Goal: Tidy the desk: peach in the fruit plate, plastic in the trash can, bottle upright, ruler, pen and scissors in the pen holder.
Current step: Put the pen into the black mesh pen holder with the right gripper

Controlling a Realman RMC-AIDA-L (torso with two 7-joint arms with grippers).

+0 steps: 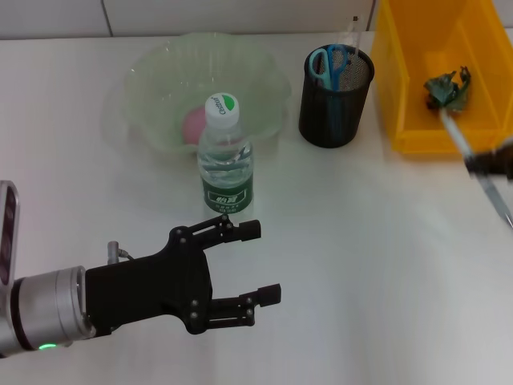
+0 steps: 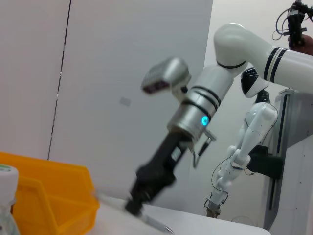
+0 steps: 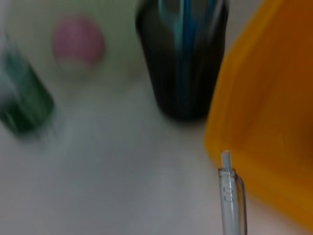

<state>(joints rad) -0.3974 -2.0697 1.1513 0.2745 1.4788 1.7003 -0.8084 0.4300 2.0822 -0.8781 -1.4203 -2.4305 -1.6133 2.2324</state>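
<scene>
At right edge we see the right gripper (image 1: 490, 164) closed on the pen (image 1: 473, 160); left gripper (image 1: 260, 262) is open near the upright bottle (image 1: 225, 156).

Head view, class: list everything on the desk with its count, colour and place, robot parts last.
Fruit plate: one, pale green, far left.
Peach: one, pink, in the plate.
Bottle: one, clear, green label, upright before the plate.
Pen holder: one, black mesh, centre back.
Scissors: one, blue, in the holder.
Trash can: one, yellow, far right.
Plastic: one, dark green, in the can.
Pen: one, clear, held.
Left gripper: open, near the bottle.
Right gripper: right edge, gripping the pen.
</scene>
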